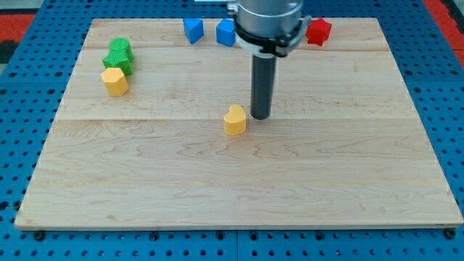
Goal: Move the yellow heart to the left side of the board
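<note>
The yellow heart (pixel 235 120) lies near the middle of the wooden board (pixel 239 181). My tip (pixel 261 116) stands just to the view's right of the heart and slightly above it, very close to it or touching its right edge; I cannot tell which. The rod rises from there to the arm's grey head at the view's top.
A yellow block (pixel 114 80) sits at the left with two green blocks (pixel 118 56) right above it. Two blue blocks (pixel 193 30) (pixel 226 32) and a red block (pixel 317 31) lie along the top edge. Blue pegboard (pixel 22 109) surrounds the board.
</note>
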Controlling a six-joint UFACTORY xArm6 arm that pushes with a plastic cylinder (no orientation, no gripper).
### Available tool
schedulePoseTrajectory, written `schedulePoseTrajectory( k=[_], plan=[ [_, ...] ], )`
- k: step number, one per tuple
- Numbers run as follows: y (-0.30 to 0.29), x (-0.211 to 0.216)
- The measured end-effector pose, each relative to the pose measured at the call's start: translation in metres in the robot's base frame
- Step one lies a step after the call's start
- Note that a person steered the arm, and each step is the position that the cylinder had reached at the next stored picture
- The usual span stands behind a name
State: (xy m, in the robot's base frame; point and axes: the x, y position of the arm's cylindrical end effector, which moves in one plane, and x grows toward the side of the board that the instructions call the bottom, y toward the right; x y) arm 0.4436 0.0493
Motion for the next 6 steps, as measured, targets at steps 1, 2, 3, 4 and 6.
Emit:
schedulePoseTrajectory(
  k=[1,2,3,4,6],
  plan=[
    [-0.008,0.006],
    [-0.052,0.004],
    [-0.088,0.003],
    [-0.086,0.010],
    [-0.109,0.023]
  ],
)
